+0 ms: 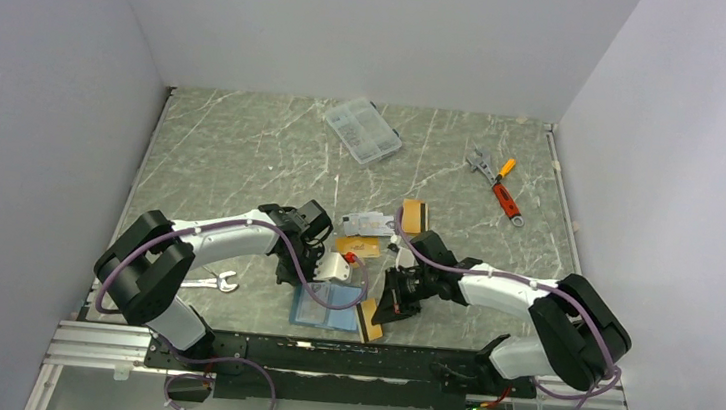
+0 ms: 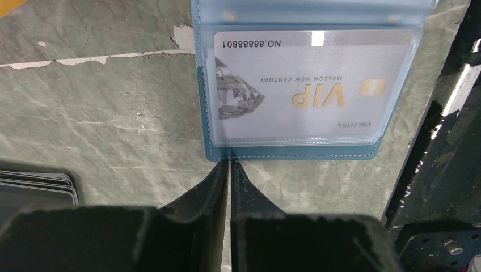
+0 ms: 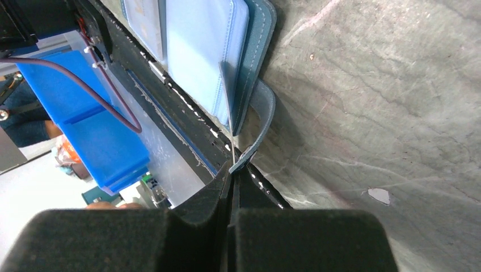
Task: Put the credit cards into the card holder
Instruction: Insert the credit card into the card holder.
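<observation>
The teal-blue card holder (image 1: 322, 308) lies open near the table's front edge. In the left wrist view its clear pocket holds a silver VIP card (image 2: 306, 90) above the stitched edge (image 2: 295, 152). My left gripper (image 1: 321, 261) (image 2: 228, 161) is shut, with its tips against that edge. My right gripper (image 1: 388, 303) (image 3: 233, 169) is shut on an orange-gold credit card (image 1: 369, 320). That card shows edge-on (image 3: 226, 96) at the holder's light blue inside (image 3: 198, 51), beside the curled snap tab (image 3: 262, 122). More cards (image 1: 367, 224) lie behind, one orange with a dark stripe (image 1: 413, 215).
A clear compartment box (image 1: 363, 130) sits at the back. A spanner (image 1: 481, 162) and an orange-handled tool (image 1: 505, 193) lie at the back right. A silver wrench (image 1: 213, 280) lies by the left arm. A dark flat stack (image 2: 34, 187) is left of my left fingers.
</observation>
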